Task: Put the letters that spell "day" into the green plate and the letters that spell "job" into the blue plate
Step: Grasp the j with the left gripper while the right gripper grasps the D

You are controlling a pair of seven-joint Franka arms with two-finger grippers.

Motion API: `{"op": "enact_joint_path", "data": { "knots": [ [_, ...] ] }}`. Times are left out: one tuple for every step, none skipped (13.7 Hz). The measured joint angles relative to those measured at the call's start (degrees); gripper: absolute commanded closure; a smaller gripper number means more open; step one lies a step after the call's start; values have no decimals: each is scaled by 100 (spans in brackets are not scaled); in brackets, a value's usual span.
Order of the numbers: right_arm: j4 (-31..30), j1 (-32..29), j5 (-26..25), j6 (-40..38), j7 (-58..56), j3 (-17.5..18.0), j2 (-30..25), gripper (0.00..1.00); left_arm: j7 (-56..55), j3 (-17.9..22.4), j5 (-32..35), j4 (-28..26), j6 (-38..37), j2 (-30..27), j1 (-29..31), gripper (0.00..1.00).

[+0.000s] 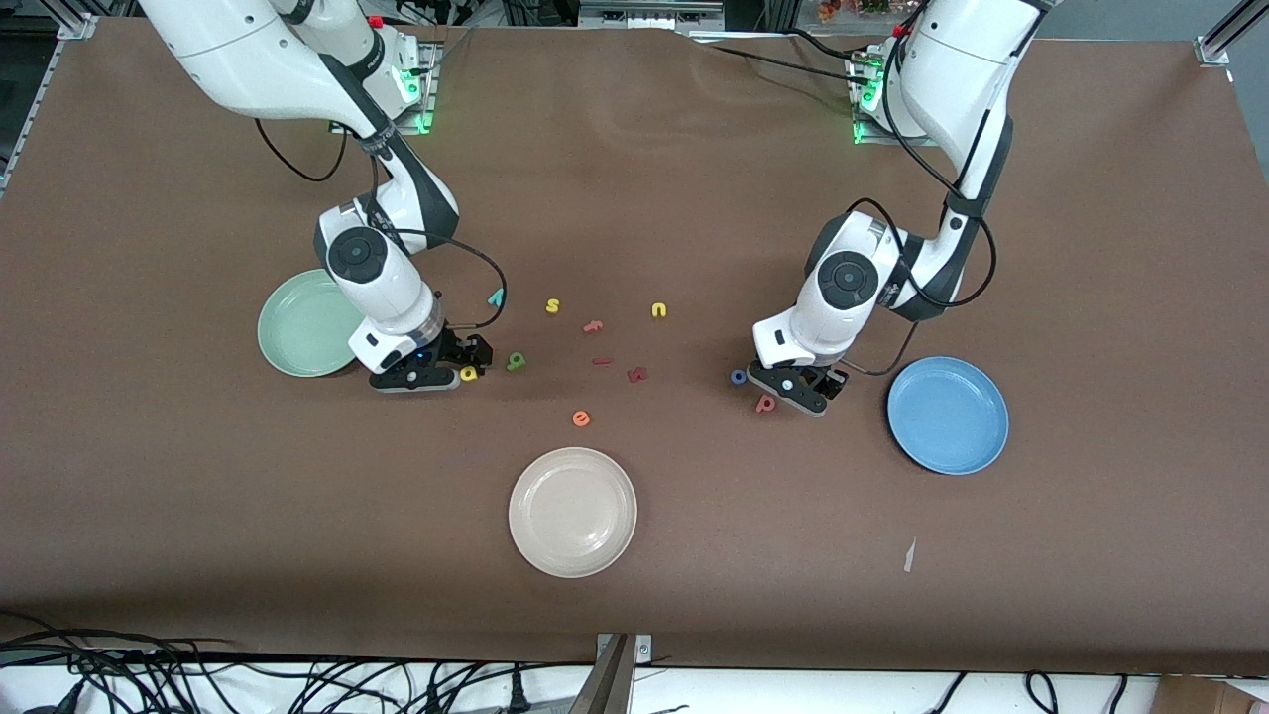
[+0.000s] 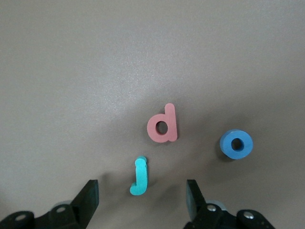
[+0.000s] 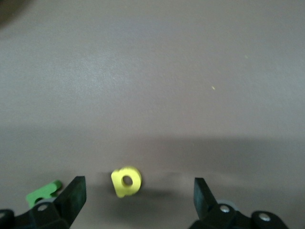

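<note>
My left gripper [image 2: 141, 198] is low over the table and open. The teal j [image 2: 138, 176] lies between its fingers, touching neither. Beside the j lie the salmon-pink d [image 2: 163, 124] and the blue o [image 2: 236, 144]. In the front view the left gripper [image 1: 793, 389] hides the j; the o [image 1: 738, 377] and d [image 1: 765, 403] show next to it, near the blue plate [image 1: 948, 415]. My right gripper [image 3: 138, 195] is open around the yellow a [image 3: 126, 181], with the green d [image 3: 44, 192] beside it. The teal y [image 1: 496, 296] lies farther from the camera, and the green plate [image 1: 297, 322] is close by.
A cream-white plate [image 1: 572, 512] sits nearest the camera, mid-table. Loose letters lie between the arms: a yellow s [image 1: 552, 305], a yellow u [image 1: 658, 310], a salmon f [image 1: 593, 325], an orange e [image 1: 581, 418] and a dark red piece [image 1: 636, 374].
</note>
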Motion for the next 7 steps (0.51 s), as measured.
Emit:
{"op": "enact_joint_path", "data": {
  "knots": [
    [70,1,-147,0,0,0,89,1,0,2,0,0,0,2,0,37],
    [119,1,-226,1,0,0,150,6,2,2,0,0,1,6,0,37],
    [149,2,-268,1,-2,0,190,20,3,3,0,6,15,15,0,38],
    [157,5,-277,1,-6,0,203,24,3,6,0,31,38,34,0,39],
    [157,16,-284,0,-13,0,206,24,4,9,0,77,49,71,0,41],
    [157,35,-289,-2,-13,0,208,25,7,13,0,118,53,107,0,44],
    [157,51,-289,-6,-13,0,210,31,14,18,0,144,57,137,0,47]
  ]
}}
